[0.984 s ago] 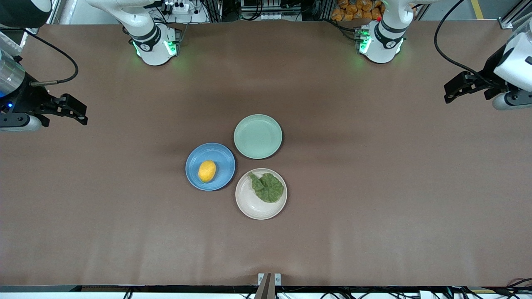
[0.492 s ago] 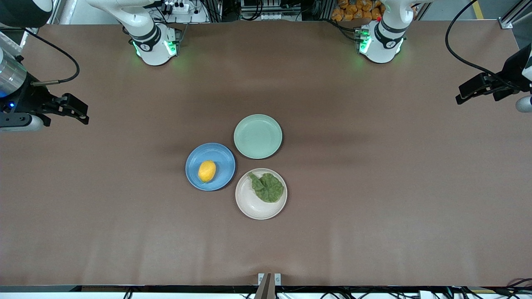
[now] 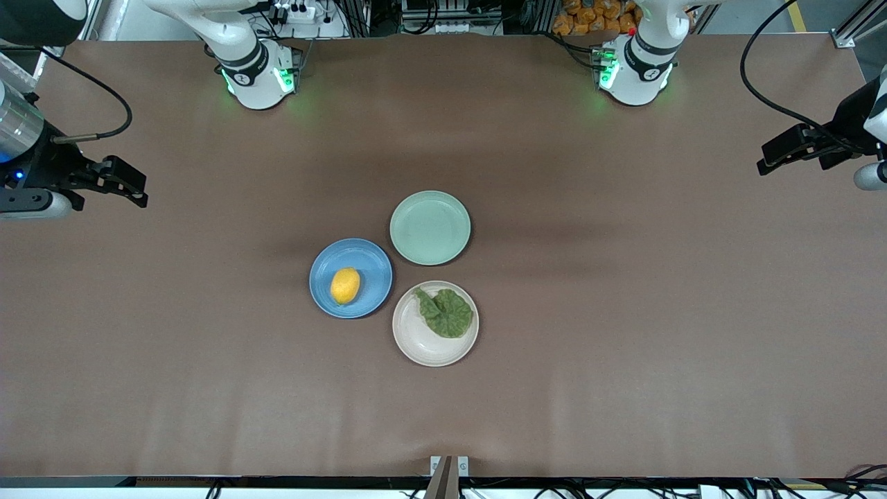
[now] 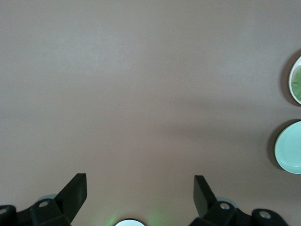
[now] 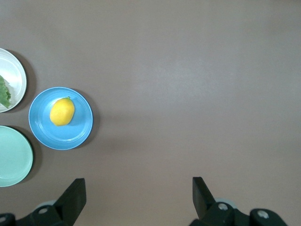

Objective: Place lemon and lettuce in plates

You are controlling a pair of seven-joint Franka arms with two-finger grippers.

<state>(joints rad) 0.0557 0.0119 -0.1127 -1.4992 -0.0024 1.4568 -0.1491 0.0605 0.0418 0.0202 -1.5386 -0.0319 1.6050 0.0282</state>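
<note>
The lemon (image 3: pixel 345 285) lies in the blue plate (image 3: pixel 369 264) at mid-table; both show in the right wrist view, lemon (image 5: pixel 62 111) on plate (image 5: pixel 80 129). The lettuce (image 3: pixel 447 312) lies in the cream-white plate (image 3: pixel 419 343), nearer the front camera; the left wrist view shows the plate's edge (image 4: pixel 295 81) with the leaf (image 4: pixel 298 84). My right gripper (image 3: pixel 132 190) is open and empty, up over the right arm's end of the table (image 5: pixel 139 195). My left gripper (image 3: pixel 775 154) is open and empty, up over the left arm's end (image 4: pixel 140 193).
A pale mint-green plate (image 3: pixel 429 227) stands empty beside the two others, farther from the front camera; it shows in both wrist views (image 4: pixel 291 149) (image 5: pixel 11 157). The brown table (image 3: pixel 624 333) stretches bare around the three plates.
My left gripper has drawn back toward the left arm's end of the table, then held. My right gripper has barely moved. Lemon, lettuce and plates stay put.
</note>
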